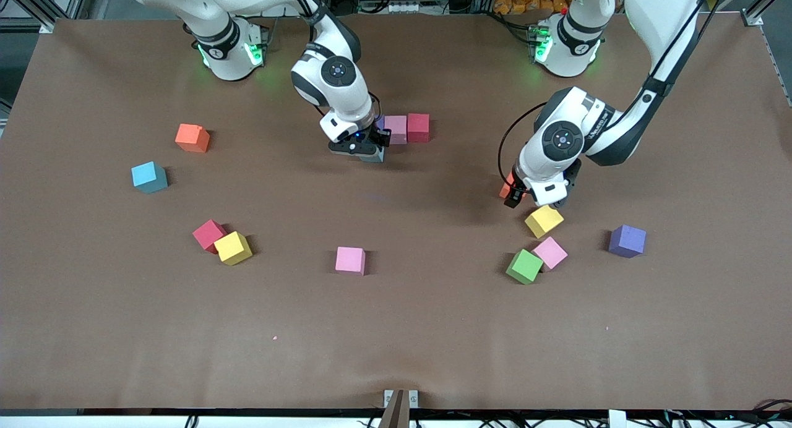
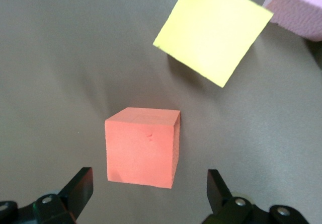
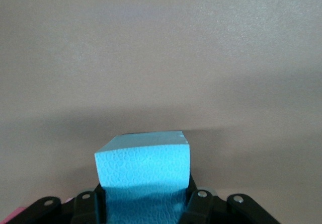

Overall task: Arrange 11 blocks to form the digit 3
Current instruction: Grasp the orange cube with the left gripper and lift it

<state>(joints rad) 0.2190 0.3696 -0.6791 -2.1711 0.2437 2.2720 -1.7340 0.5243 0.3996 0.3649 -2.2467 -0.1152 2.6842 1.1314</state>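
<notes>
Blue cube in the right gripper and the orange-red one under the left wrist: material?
Blue cube: likely foam, matte; the right wrist view shows a fine cellular pattern on its faces, no glare. Orange-red cube: probably the same foam; flat matte faces, one tiny nick on top, soft edges. Neither looks glossy like plastic.

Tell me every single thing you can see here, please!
pink blocks: three; one beside a red one, one alone, one touching the green
red blocks: two; beside pink, touching a yellow one
yellow blocks: two;, and by the left gripper
orange blocks: two; right arm's end, between the left jaws
blue blocks: two; right arm's end, in the right jaws
green block: one
purple blocks: two; left arm's end, by the right gripper
table: one, brown
left gripper: jaws open
right gripper: jaws shut
</notes>
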